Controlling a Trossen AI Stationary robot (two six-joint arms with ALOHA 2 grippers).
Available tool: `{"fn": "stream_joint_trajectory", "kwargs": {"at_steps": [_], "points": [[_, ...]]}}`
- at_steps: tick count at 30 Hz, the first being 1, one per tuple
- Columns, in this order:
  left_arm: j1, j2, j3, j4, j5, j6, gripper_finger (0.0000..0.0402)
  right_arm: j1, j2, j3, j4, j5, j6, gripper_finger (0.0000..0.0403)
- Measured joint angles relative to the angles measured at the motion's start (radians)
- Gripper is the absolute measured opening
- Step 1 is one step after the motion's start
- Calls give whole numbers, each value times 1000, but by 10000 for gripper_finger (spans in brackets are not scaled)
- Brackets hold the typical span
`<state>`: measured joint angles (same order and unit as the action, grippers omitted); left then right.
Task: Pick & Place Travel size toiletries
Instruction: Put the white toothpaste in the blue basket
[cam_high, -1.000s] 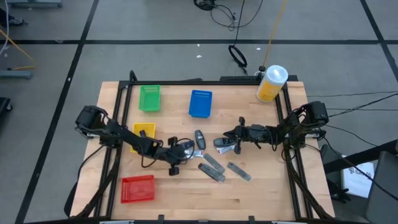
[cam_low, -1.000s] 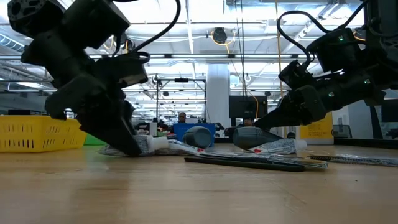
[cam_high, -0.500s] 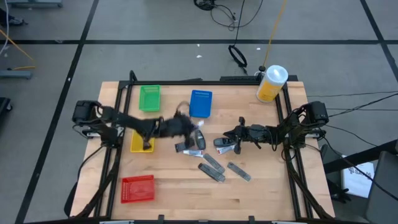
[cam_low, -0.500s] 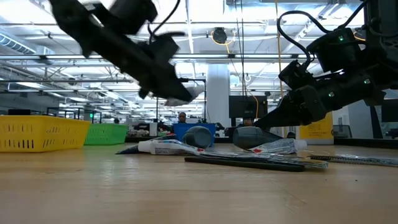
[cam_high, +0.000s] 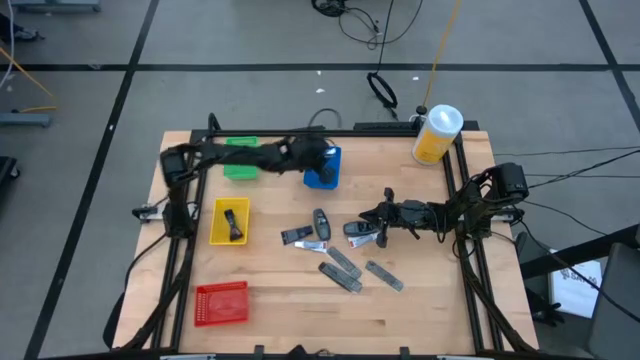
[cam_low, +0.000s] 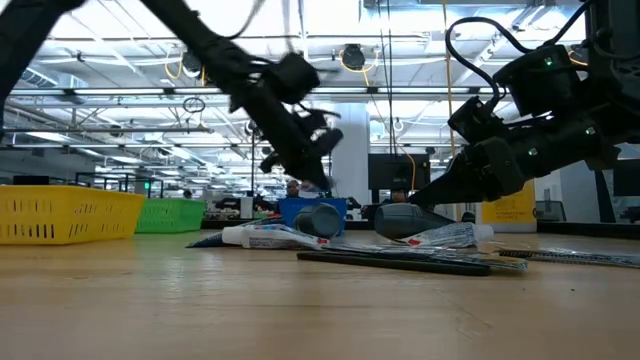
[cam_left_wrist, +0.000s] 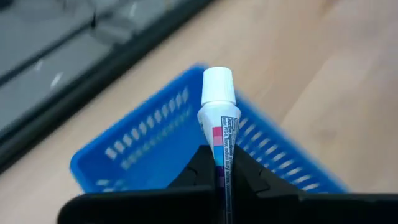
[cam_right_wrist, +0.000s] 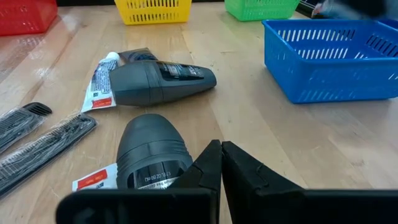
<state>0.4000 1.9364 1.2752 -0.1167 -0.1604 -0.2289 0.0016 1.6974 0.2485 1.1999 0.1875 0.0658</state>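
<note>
Toiletries are spread over the middle of the wooden worktop (cam_high: 420, 310), and one of them, a whitish tube (cam_left_wrist: 219, 118) with a white cap, is clenched between the jaws of the left gripper (cam_high: 318, 158), held above the blue basket (cam_high: 322, 170) at about 12 o'clock on the worktop. In the left wrist view the tube's cap points toward the basket's slatted wall. The rest of the set lies at the centre: two dark bottles (cam_right_wrist: 163, 79) side by side, a whitish tube (cam_right_wrist: 99, 84) lying by each of them, and grey flat packets (cam_high: 342, 268) toward 6 o'clock. A dark item (cam_high: 233, 226) is seen inside the yellow basket (cam_high: 229, 222) at 9 o'clock. The right gripper (cam_high: 378, 226) is parked low at about 3 o'clock, its jaws closed on nothing, just beside the nearer dark bottle (cam_right_wrist: 149, 154). A green basket (cam_high: 240, 160) stands at 11 o'clock, a red basket (cam_high: 221, 302) at 7 o'clock, and a yellow canister (cam_high: 436, 135) with a white lid at 1 o'clock.
</note>
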Motion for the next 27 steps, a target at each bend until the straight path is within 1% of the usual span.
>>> {"fn": "stream_joint_trajectory", "kwargs": {"at_steps": [3, 4, 6, 10, 12, 14, 23, 27], "points": [[6, 71, 153, -265, -33, -18, 16, 0, 0, 0, 0, 0, 0, 4], [7, 93, 191, -326, -48, -24, 23, 0, 0, 0, -1, 0, 0, 4], [6, 121, 236, -381, -66, -35, 38, 0, 0, 0, -9, -1, 1, 4], [3, 158, 249, -366, -42, -36, 54, 0, 0, 0, -35, -4, 25, 4], [3, 165, 249, -357, -24, -35, 55, 0, 0, 0, -38, -5, 28, 4], [3, 168, 249, -333, -23, -36, 56, 1, 0, 0, -39, -5, 41, 4], [4, 168, 249, -324, -15, 19, 60, 1, 0, 0, -39, -5, 49, 4], [4, 168, 249, -319, 4, 39, 80, 0, -23, 0, -59, -5, 46, 4]]}}
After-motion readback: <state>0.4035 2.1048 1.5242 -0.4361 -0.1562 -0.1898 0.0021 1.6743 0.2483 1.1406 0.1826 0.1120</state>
